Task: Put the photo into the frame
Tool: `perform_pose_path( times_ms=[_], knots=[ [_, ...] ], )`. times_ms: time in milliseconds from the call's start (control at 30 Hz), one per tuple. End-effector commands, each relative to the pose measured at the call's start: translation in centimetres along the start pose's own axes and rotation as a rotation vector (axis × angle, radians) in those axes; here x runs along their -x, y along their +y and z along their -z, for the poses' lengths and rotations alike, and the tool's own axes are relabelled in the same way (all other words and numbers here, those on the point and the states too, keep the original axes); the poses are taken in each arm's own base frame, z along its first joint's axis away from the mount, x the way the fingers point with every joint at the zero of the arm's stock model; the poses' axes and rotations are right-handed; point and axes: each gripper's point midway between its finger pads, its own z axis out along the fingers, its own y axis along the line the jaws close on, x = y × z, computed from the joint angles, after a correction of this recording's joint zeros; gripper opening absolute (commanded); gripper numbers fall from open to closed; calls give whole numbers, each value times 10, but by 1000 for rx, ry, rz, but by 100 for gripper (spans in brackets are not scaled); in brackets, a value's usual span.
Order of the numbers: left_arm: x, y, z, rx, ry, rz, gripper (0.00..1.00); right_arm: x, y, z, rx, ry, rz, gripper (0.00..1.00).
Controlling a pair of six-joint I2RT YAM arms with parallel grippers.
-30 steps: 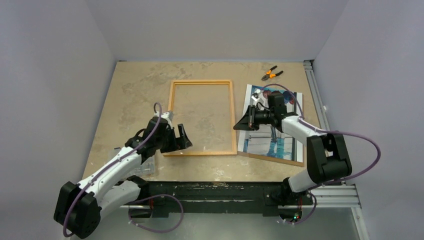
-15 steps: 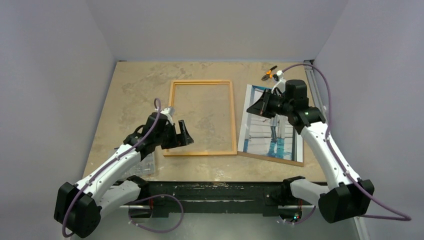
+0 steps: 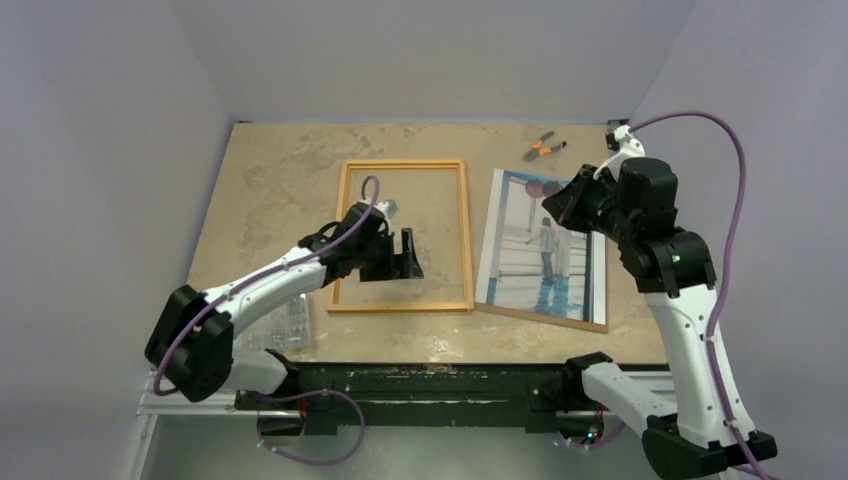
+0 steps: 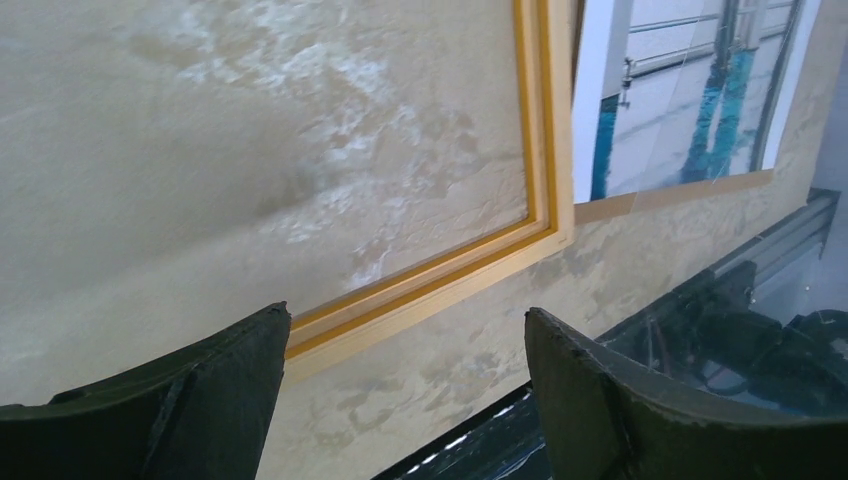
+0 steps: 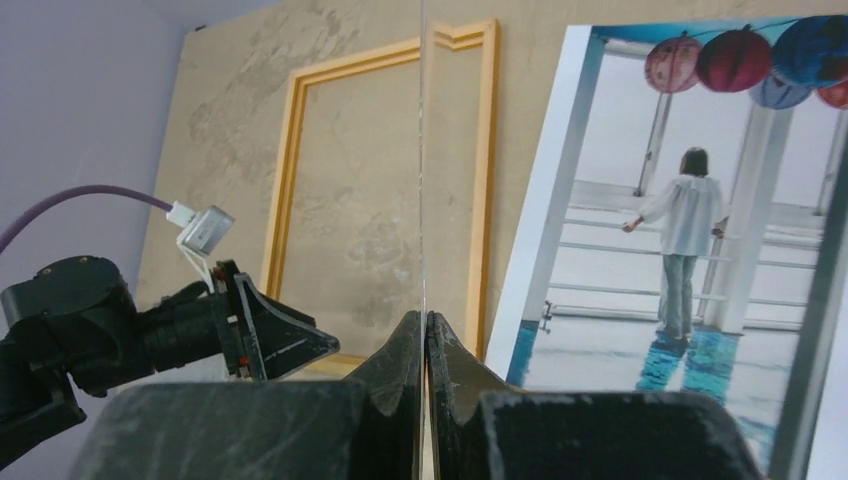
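Chiefly at risk: clear sheet (image 5: 421, 150), seemingly pinched edge-on in the closed right gripper (image 5: 424, 335); a slip drops it onto the photo (image 3: 545, 250).
Frame (image 3: 404, 164): flat mid-table, long axis pointing away from the arms.
Photo: just right, slightly askew, balloons far end.
Left gripper (image 4: 407, 313): open, empty, above frame.

Orange-handled pliers (image 3: 545, 147) lie near the table's (image 3: 270, 170) far edge, a clear plastic piece (image 3: 285, 325) front-left
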Motion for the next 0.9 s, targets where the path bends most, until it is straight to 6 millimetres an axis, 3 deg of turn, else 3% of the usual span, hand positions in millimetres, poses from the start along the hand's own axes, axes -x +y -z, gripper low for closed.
perform_pose_path(
  times_ms=[0, 167, 367, 633, 867],
  knots=[
    [21, -55, -22, -120, -6, -22, 84, 29, -7, 32, -91, -120, 26, 0],
    [21, -82, -65, -145, 56, -15, 81, 44, -6, 54, -116, -185, 31, 0],
    [19, -107, -99, -142, 100, -57, 79, 50, -6, 66, -131, -204, 39, 0],
    [12, -108, -138, -87, 151, -75, 71, 56, -4, 75, -139, -219, 45, 0],
    [1, -117, -161, -93, 196, -89, 52, 61, -6, 81, -161, -229, 59, 0]
  ],
)
